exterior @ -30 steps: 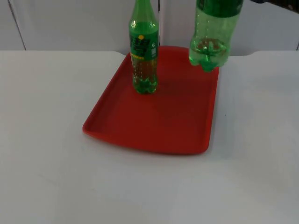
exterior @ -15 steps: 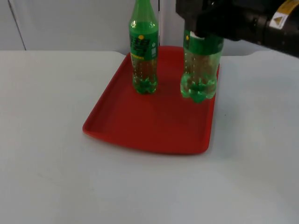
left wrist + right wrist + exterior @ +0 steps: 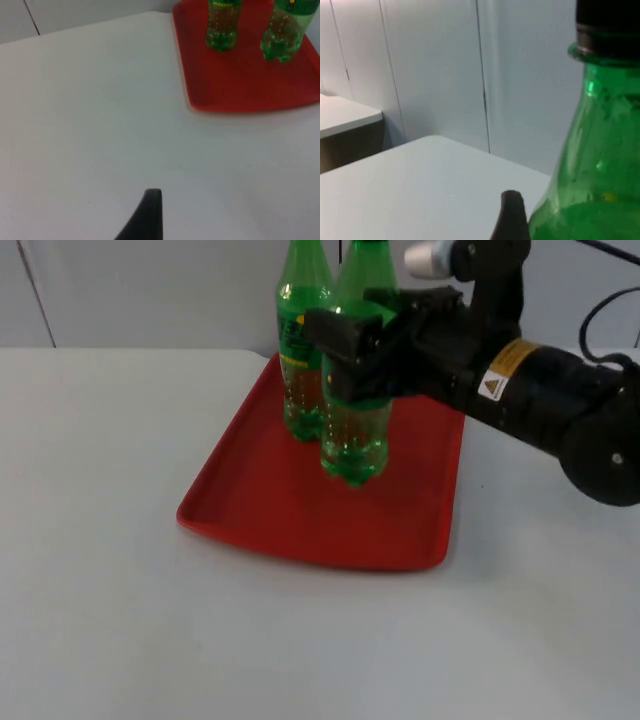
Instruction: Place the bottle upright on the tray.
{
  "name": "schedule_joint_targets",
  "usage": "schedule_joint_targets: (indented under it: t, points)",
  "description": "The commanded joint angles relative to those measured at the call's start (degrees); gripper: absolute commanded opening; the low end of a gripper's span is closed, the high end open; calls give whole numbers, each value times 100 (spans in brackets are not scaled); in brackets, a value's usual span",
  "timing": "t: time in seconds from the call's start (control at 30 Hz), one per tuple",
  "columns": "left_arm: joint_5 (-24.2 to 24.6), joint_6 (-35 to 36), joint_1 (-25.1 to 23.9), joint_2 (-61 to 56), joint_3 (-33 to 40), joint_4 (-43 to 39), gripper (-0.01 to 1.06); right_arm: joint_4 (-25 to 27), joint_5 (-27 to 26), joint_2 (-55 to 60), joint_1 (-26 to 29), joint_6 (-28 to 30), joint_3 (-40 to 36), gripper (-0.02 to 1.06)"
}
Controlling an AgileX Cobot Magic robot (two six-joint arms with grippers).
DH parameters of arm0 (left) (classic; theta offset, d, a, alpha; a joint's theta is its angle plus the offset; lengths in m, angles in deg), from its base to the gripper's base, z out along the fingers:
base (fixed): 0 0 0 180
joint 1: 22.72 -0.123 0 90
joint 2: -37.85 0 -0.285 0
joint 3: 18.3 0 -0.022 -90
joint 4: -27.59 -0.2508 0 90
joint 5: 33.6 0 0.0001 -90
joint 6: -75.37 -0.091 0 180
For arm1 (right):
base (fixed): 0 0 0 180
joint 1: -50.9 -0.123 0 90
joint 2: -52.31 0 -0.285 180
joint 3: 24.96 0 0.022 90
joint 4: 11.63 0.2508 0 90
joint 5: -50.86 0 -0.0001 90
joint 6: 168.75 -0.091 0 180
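Observation:
A red tray [image 3: 260,510] lies in the middle of the white table. One green bottle [image 3: 300,370] with a yellow-green label stands upright at the tray's back left. A second green bottle [image 3: 354,435] is upright just right of it, its base still above the tray floor. My right gripper [image 3: 362,338] is shut on this bottle's upper body. The right wrist view shows its green neck [image 3: 590,165] and dark cap close up. The left wrist view shows the tray [image 3: 240,95] and both bottles [image 3: 222,25] [image 3: 282,30]. My left gripper [image 3: 149,217] waits over bare table, left of the tray.
The right arm [image 3: 540,390] reaches across the tray's back right corner. A grey partition wall [image 3: 150,290] closes the table's far edge. Bare white table [image 3: 100,490] lies left, right and in front of the tray.
The right arm has carried the held bottle from above the tray's back right corner down and leftward, beside the standing bottle. The standing bottle and tray have not moved.

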Motion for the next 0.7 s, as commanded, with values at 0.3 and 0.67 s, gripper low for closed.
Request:
schedule_joint_targets:
  t: [0.3, 0.67]
  points:
    - [-11, 48, 9, -17, 28, -28, 93, 366, -343, 535, -29, -13, 107, 0]
    - [-11, 48, 9, -17, 28, -28, 93, 437, 117, 535, -29, -13, 107, 0]
